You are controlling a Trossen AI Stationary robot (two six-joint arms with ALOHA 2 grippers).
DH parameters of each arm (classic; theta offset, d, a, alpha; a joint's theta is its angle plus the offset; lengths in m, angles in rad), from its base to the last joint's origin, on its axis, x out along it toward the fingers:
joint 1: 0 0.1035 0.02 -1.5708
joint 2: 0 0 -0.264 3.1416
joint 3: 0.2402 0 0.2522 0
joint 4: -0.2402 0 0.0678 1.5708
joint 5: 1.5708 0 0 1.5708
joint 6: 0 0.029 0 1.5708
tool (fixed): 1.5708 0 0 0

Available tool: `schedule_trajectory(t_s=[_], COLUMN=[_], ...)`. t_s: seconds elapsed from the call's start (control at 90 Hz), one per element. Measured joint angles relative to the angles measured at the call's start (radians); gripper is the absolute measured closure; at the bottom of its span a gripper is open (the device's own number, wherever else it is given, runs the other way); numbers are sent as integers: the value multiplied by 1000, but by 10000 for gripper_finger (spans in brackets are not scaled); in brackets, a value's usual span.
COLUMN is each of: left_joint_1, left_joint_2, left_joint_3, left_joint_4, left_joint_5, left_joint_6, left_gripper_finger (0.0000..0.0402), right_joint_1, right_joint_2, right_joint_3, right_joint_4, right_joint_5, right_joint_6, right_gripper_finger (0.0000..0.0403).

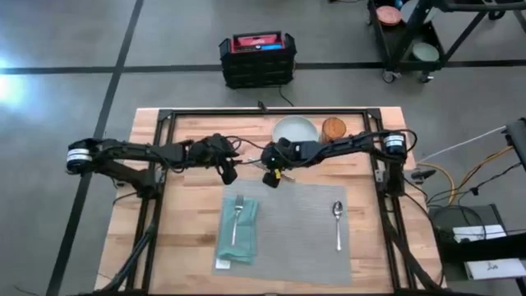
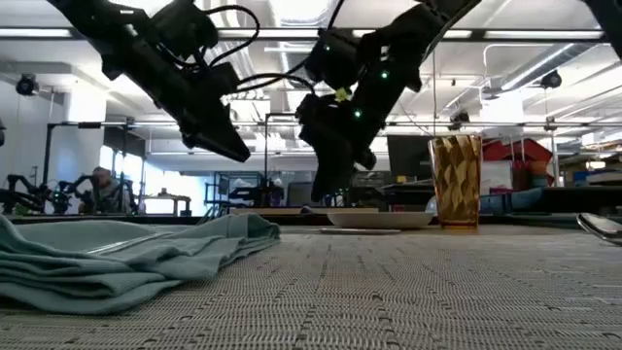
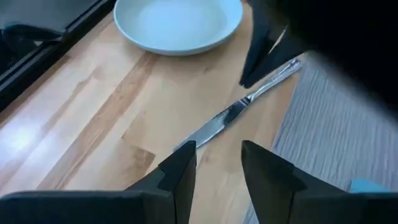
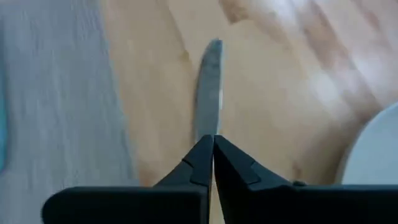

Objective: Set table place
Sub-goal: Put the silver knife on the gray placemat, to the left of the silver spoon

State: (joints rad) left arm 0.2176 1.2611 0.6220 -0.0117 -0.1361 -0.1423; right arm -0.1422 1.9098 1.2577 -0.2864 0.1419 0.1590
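A silver knife (image 3: 231, 114) lies on the wooden table (image 1: 189, 247), just beyond the far edge of the grey placemat (image 1: 304, 238). My right gripper (image 4: 212, 149) is shut above its handle. My left gripper (image 3: 217, 165) hovers open over the blade's tip and touches nothing. On the placemat a teal napkin (image 1: 238, 234) carries a fork (image 1: 237, 215), and a spoon (image 1: 338, 224) lies at its right. A pale plate (image 1: 294, 130) and an amber glass (image 1: 334, 127) stand at the far side. My right gripper holds nothing between its two shut fingers, which hover above the knife's handle near where the blade begins (image 3: 254, 94). The fingers slant down from the table's right. The blade (image 4: 210, 87) runs on ahead of the fingertips, on the wood.
A black metal frame (image 1: 164, 156) runs around the work area on the table. A black crate (image 1: 256, 59) stands on the floor beyond the table's far edge. Bare placemat lies between the napkin and the spoon.
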Motion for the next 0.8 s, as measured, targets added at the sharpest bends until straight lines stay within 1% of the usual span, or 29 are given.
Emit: schedule_trajectory(t_s=[0.144, 0.2, 0.278, 0.544, 0.667, 0.8], left_joint_1=[1, 7, 20, 54, 69, 78], left_joint_2=[95, 137, 204, 435, 508, 544], left_joint_3=[0, 9, 54, 271, 323, 334], left_joint_4=[81, 88, 86, -36, -66, -72], left_joint_5=[23, 25, 25, 24, 24, 26], left_joint_6=[32, 44, 72, 203, 213, 212], left_gripper_finger=[287, 287, 287, 287, 287, 287], right_joint_1=[0, 0, 5, 39, 48, 50], right_joint_2=[-2, -1, -7, -11, -14, -15], right_joint_3=[-38, -53, -72, -143, -165, -176], right_joint_4=[4, 2, 8, 3, 16, 20], right_joint_5=[-3, -26, -62, -71, -67, -67], right_joint_6=[62, 84, 115, 182, 190, 181], right_gripper_finger=[403, 403, 403, 403, 403, 403])
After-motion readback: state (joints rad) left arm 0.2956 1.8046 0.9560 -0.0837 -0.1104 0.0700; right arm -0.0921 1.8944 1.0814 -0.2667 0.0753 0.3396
